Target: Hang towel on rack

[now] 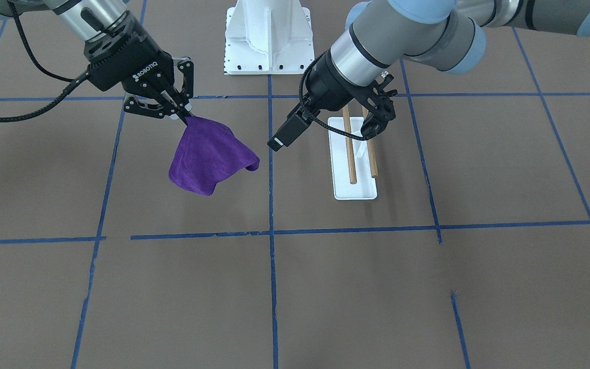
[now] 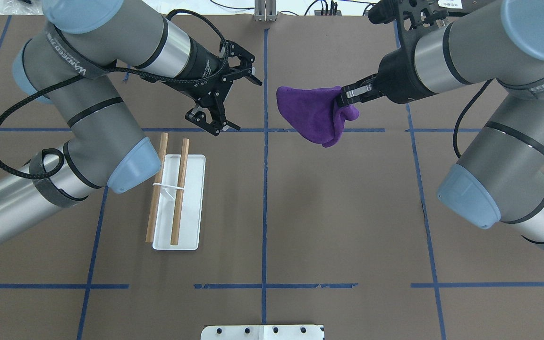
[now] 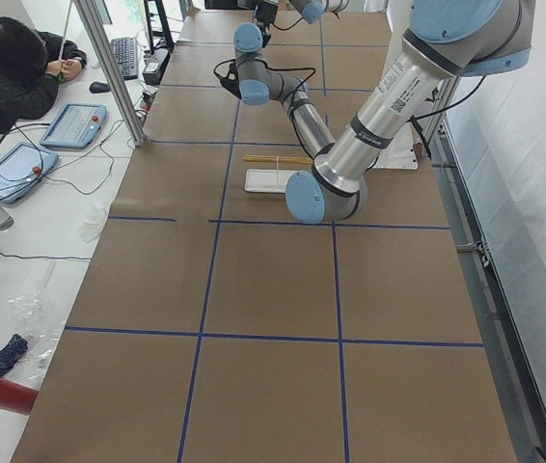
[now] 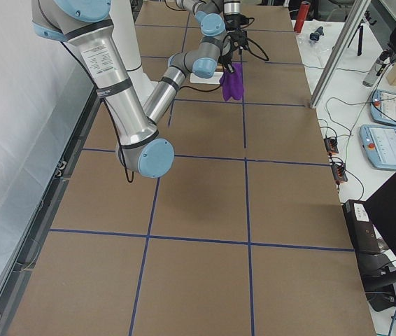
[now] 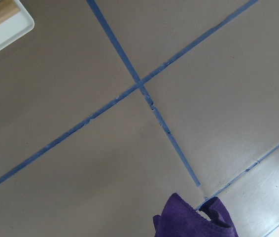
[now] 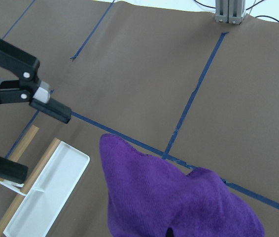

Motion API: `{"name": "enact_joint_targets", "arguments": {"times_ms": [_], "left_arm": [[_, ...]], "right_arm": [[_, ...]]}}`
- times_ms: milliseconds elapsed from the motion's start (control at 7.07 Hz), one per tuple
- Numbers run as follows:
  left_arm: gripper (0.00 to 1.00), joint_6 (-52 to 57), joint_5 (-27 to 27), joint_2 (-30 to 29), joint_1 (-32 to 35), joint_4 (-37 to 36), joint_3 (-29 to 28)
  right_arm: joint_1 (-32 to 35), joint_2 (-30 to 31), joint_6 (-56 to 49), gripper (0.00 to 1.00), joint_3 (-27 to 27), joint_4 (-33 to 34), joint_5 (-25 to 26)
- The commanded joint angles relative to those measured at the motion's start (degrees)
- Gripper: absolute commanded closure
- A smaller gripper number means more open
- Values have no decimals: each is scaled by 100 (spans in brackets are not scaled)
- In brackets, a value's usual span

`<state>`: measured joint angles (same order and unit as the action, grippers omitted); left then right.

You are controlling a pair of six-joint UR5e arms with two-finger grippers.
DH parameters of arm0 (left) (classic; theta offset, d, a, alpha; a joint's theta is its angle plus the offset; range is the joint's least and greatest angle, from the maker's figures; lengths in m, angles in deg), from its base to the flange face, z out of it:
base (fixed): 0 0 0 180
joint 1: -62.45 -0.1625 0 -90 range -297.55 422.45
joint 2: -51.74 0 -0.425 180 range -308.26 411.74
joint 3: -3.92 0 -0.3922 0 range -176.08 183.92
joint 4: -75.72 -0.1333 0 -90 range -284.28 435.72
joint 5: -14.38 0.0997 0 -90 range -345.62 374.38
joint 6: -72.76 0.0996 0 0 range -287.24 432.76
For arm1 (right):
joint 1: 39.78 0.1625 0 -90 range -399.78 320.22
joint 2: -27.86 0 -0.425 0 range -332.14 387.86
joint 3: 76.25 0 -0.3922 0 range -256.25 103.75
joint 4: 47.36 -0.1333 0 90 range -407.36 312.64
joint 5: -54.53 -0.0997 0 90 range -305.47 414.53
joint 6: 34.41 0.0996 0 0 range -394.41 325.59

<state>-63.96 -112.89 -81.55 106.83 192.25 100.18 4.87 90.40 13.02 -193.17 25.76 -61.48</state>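
Currently R claw [image 2: 347,97] is pinching towel [image 2: 312,113] by one corner, dangling it mid-air at 2 o'clock from rack [image 2: 194,189], w/ L claw [image 2: 247,105] gaping empty at towel's 9 o'clock, so thin pinch is risking a slip, or the limp cloth bunching on one bar.

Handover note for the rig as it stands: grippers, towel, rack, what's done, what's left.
Right gripper: shut, pinching the towel, which hangs from it, apart from the rack.
Left gripper: open, empty, raised near the rack.
Rack: standing on its white base on the robot's left side, both wooden bars bare.
Done: towel picked up.
Left: carry it over, drape it on a bar, release.
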Motion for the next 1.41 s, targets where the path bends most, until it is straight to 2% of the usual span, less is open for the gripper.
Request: {"name": "enact_joint_targets", "arguments": {"times_ms": [0, 283, 424, 566, 707, 848, 1273], "left_arm": [[6, -56, 141, -30, -69, 10, -55], [8, -47, 150, -13, -139, 1, -64], [21, -65, 150, -13, -140, 1, -46], [51, -74, 150, -13, -140, 1, -20], [91, -4, 150, 31, -140, 10, 15], [100, 5, 150, 31, -148, 10, 33], [100, 23, 159, 75, -140, 133, 94]], "right_arm": [[-272, -23, 20, 100, -173, 0, 192], [-387, -40, 20, 100, -279, 0, 210], [-387, -49, 20, 100, -306, 0, 210], [-387, -49, 20, 100, -306, 0, 210], [-387, -49, 20, 100, -306, 0, 201], [-387, -49, 12, 100, -306, 0, 201], [-387, -49, 12, 100, -288, 0, 201]]}}
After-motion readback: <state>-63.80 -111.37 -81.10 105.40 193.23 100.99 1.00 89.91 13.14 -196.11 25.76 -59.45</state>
